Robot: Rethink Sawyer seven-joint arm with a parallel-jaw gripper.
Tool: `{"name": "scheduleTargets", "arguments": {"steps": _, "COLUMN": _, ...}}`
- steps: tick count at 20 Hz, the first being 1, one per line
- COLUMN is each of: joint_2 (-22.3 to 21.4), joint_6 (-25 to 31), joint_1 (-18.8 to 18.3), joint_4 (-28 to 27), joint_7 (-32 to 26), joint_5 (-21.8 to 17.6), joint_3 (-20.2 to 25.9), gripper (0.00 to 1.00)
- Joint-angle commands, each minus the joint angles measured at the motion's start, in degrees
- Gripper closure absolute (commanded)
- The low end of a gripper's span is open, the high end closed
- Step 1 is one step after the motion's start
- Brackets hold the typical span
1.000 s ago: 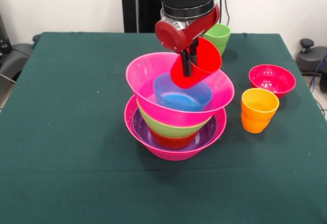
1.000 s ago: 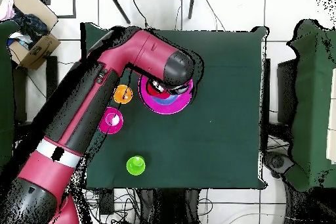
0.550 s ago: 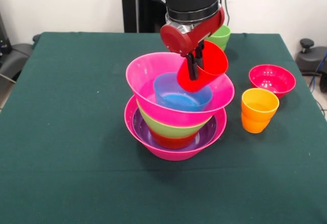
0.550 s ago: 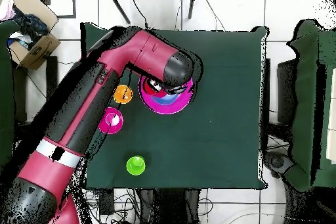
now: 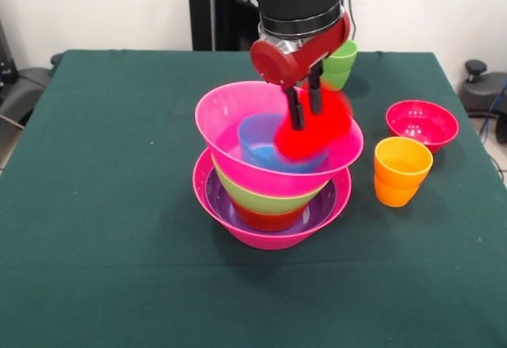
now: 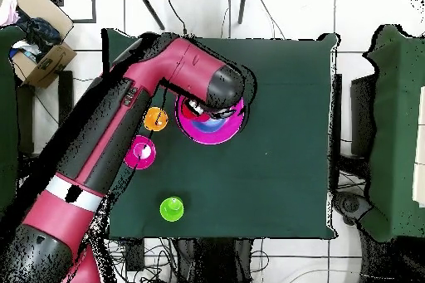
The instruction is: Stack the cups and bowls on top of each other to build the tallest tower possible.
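The tower stands mid-table: a large hot-pink base bowl (image 5: 269, 235) holds a purple bowl (image 5: 215, 196), an orange-red bowl (image 5: 265, 219), a lime green bowl (image 5: 261, 197), a tilted second hot-pink bowl (image 5: 226, 118) and a blue bowl (image 5: 255, 138). A blurred red cup (image 5: 314, 135) sits low over the blue bowl's right side, just under my gripper (image 5: 305, 112), which is open with its fingers apart above the cup. In the overhead view my arm (image 6: 124, 130) covers most of the tower (image 6: 217, 130).
An orange cup (image 5: 401, 171) and a crimson bowl (image 5: 421, 124) stand right of the tower; a lime green cup (image 5: 342, 57) is behind the gripper. From overhead the orange cup (image 6: 155, 118), crimson bowl (image 6: 141, 152) and green cup (image 6: 172, 208) lie left of the tower.
The gripper carried the tilted red cup slightly right over the tower, then its fingers spread. The cup has dropped out of them toward the blue bowl and shows as a blur.
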Motion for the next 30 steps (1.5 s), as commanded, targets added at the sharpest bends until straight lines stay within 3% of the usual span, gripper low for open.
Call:
{"name": "scheduleTargets", "arguments": {"steps": 1, "joint_2": -0.31, "joint_6": 2.20, "joint_1": -1.58, "joint_4": -4.81, "joint_7": -6.85, "joint_5": 1.96, "joint_3": 8.23, "gripper": 0.00}}
{"name": "scheduleTargets", "arguments": {"steps": 3, "joint_2": -0.21, "joint_6": 2.26, "joint_1": -1.86, "joint_4": -5.10, "joint_7": -4.67, "joint_5": 2.01, "joint_3": 7.84, "gripper": 0.00}}
{"name": "scheduleTargets", "arguments": {"steps": 5, "joint_2": -0.44, "joint_6": 1.67, "joint_1": -1.51, "joint_4": -4.74, "joint_7": -7.09, "joint_5": 1.34, "joint_3": 7.67, "gripper": 0.00}}
{"name": "scheduleTargets", "arguments": {"steps": 15, "joint_2": -1.49, "joint_6": -0.77, "joint_1": -0.50, "joint_4": -3.08, "joint_7": -6.71, "joint_5": -0.78, "joint_3": 6.06, "gripper": 0.00}}
{"name": "scheduleTargets", "arguments": {"steps": 22, "joint_2": -5.94, "joint_6": -4.99, "joint_1": 5.35, "joint_4": 4.75, "joint_7": -0.63, "joint_5": -3.07, "joint_3": 3.29, "gripper": 0.00}}
{"name": "scheduleTargets", "arguments": {"steps": 25, "joint_2": -7.83, "joint_6": -6.96, "joint_1": 8.92, "joint_4": 7.59, "joint_7": 4.75, "joint_5": -4.18, "joint_3": 1.51, "gripper": 0.00}}
{"name": "scheduleTargets", "arguments": {"steps": 30, "joint_2": -8.28, "joint_6": -4.87, "joint_1": 14.19, "joint_4": 11.56, "joint_7": 7.72, "joint_5": -3.56, "joint_3": 1.23, "gripper": 0.00}}
